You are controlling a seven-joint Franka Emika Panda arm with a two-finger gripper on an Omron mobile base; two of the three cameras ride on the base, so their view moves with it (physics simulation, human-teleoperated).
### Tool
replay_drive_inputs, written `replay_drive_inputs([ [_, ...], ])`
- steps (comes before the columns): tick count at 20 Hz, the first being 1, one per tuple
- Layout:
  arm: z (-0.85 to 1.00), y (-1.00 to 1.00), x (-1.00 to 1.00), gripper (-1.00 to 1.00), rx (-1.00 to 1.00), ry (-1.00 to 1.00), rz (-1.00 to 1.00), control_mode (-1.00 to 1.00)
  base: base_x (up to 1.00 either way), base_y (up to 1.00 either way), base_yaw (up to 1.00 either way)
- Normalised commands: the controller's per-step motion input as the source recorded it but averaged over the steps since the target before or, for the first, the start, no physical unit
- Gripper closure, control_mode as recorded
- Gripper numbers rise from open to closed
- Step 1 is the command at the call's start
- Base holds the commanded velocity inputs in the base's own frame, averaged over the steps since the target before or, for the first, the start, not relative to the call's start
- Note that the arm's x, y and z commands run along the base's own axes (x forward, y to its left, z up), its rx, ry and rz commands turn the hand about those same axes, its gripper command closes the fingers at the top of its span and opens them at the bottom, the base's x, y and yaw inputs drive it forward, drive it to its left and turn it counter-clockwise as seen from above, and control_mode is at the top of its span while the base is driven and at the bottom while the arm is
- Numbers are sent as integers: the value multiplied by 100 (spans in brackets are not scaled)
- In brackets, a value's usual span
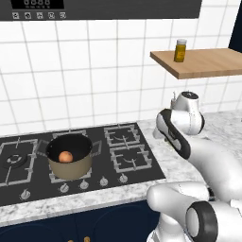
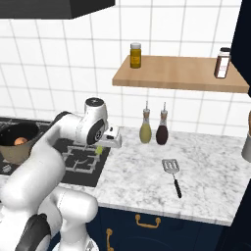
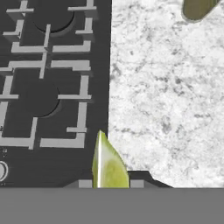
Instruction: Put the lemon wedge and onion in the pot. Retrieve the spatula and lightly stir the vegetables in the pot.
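Observation:
My gripper (image 2: pixel 104 146) hangs above the right edge of the stove, shut on the lemon wedge (image 2: pixel 99 149). In the hand view the yellow-green lemon wedge (image 3: pixel 109 164) stands up between the fingertips (image 3: pixel 85 183), over the line where the black stove meets the marble counter. The tan pot (image 1: pixel 71 168) sits on a front burner with the orange-brown onion (image 1: pixel 65 156) inside it. From the right base view the pot (image 2: pixel 12 154) is at the far left, and the onion (image 2: pixel 19 141) shows in it. The spatula (image 2: pixel 173 175) lies flat on the counter to the right, handle toward the front.
A yellow-green bottle (image 2: pixel 145 131) and a dark bottle (image 2: pixel 162 131) stand against the wall behind the counter. A wooden shelf (image 2: pixel 181 73) above them carries a jar (image 2: pixel 135 55) and a spice shaker (image 2: pixel 222 62). Knobs line the front of the stove (image 1: pixel 137 177).

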Motion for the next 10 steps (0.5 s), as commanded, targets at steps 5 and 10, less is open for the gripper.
replay_drive_inputs([
  [5,69,100,-5,100,0,0,7,-100,0,0,0],
  [10,48,100,0,100,0,0,13,-100,0,0,0],
])
